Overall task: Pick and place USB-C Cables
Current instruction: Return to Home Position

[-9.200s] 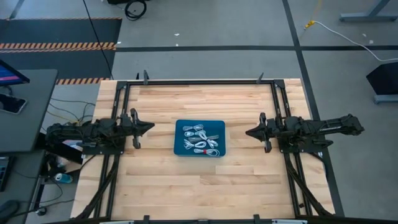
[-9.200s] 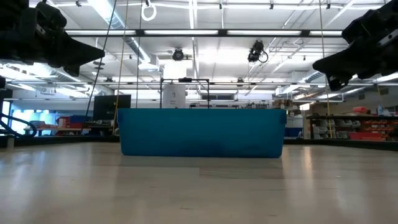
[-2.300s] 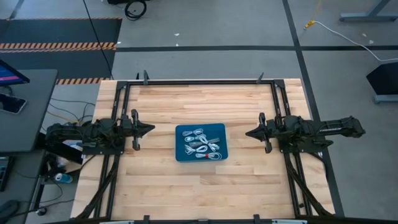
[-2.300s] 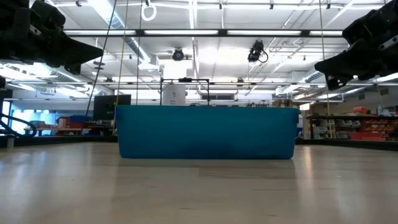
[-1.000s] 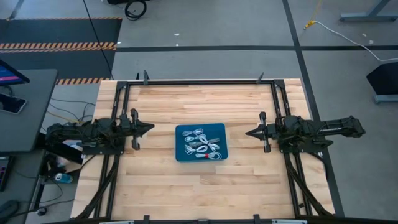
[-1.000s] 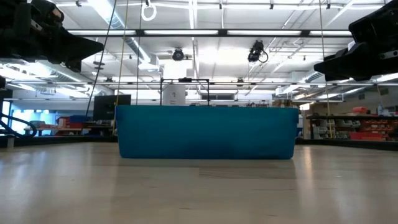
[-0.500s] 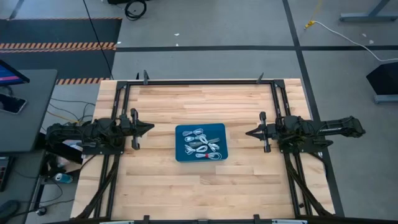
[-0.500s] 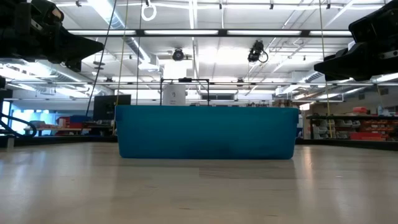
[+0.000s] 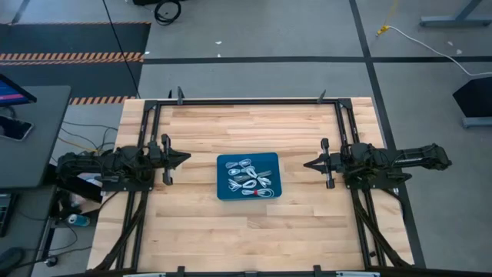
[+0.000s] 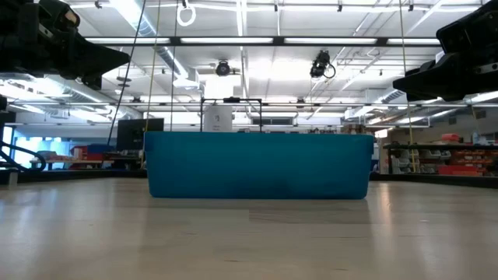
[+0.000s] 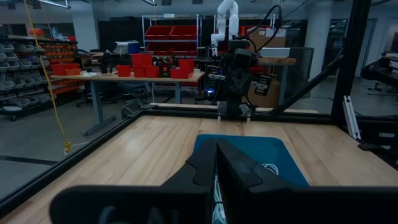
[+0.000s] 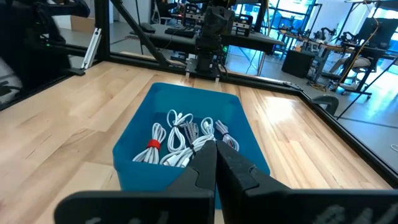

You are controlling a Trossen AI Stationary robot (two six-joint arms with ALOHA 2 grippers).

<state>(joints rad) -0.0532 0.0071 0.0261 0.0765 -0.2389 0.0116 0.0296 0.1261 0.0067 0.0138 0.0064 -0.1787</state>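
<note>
USB-C cables (image 9: pixel 250 175), coiled silvery-white bundles, lie inside the blue rectangular bin (image 9: pixel 223 189) at the wooden tabletop (image 9: pixel 246 231) centre. The left end effector (image 9: pixel 187 158) and right end effector (image 9: pixel 306 164), each pressed together, flank it. Probable risk: a stray arm sweep shifting the bin.

1 wooden table (image 9: pixel 246 231). 1 blue bin (image 10: pixel 257 165). 2 dark arms (image 9: pixel 108 164), with 1 left gripper (image 9: pixel 187 158) and 1 right gripper (image 9: pixel 306 164). Around 6 white cable bundles (image 9: pixel 250 175) in the bin, tangled; 1 red-banded bundle (image 12: pixel 152 145).
</note>
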